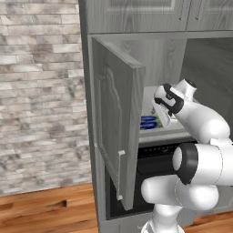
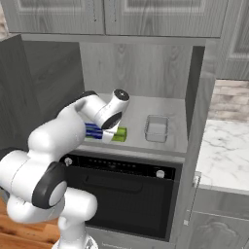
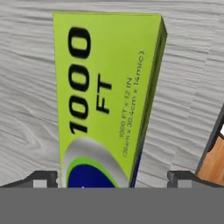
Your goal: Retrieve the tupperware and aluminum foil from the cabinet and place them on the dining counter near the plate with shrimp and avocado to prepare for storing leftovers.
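Observation:
The cabinet [image 1: 116, 113] stands with its door swung open, and my arm reaches onto its pale shelf [image 2: 163, 145]. On the shelf lies the aluminum foil [image 2: 103, 132], a long dark-blue box with a green end. In the hand view the aluminum foil [image 3: 107, 96] shows its lime-green face with black lettering. My gripper [image 3: 113, 179] is open and straddles the box end, one fingertip [image 3: 43, 179] on each side. The tupperware [image 2: 156, 128], small and translucent grey, sits on the same shelf to the right of the box. The dining counter and the plate with shrimp and avocado are out of view.
A black built-in oven [image 2: 121, 194] sits directly under the shelf. The open door [image 1: 119, 154] juts out left of my arm. A marble-topped unit [image 2: 226, 151] adjoins the cabinet's right side. A brick wall [image 1: 41, 91] and wood floor [image 1: 45, 209] lie to the left.

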You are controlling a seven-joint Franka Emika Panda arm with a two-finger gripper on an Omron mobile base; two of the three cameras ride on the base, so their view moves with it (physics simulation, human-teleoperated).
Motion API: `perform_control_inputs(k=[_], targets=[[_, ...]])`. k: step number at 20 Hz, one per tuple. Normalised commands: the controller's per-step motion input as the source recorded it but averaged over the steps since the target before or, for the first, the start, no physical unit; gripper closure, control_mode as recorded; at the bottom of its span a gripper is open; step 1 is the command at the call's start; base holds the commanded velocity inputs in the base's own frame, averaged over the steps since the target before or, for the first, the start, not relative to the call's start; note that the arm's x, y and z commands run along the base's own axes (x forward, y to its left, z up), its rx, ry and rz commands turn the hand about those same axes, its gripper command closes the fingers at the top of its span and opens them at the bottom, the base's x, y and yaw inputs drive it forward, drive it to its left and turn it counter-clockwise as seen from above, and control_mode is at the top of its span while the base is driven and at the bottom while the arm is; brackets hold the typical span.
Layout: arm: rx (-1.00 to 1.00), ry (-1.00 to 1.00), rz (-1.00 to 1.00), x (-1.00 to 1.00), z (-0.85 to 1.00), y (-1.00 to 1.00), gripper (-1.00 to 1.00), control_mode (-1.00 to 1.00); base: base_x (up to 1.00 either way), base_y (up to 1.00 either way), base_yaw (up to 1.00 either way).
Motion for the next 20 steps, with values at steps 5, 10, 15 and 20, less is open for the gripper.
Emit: perform_control_inputs(k=[5, 10, 15, 20], targets=[[0.00, 0.04, -0.01, 0.07, -0.10, 0.00, -1.00, -1.00, 0.00, 0.00, 0.00], [0.00, 0.03, -0.01, 0.06, -0.18, 0.00, -1.00, -1.00, 0.00, 0.00, 0.00], [0.00, 0.02, -0.01, 0.05, -0.28, 0.00, -1.00, -1.00, 0.00, 0.00, 0.00], [0.00, 0.03, -0.01, 0.02, -0.36, 0.00, -1.00, -1.00, 0.00, 0.00, 0.00]])
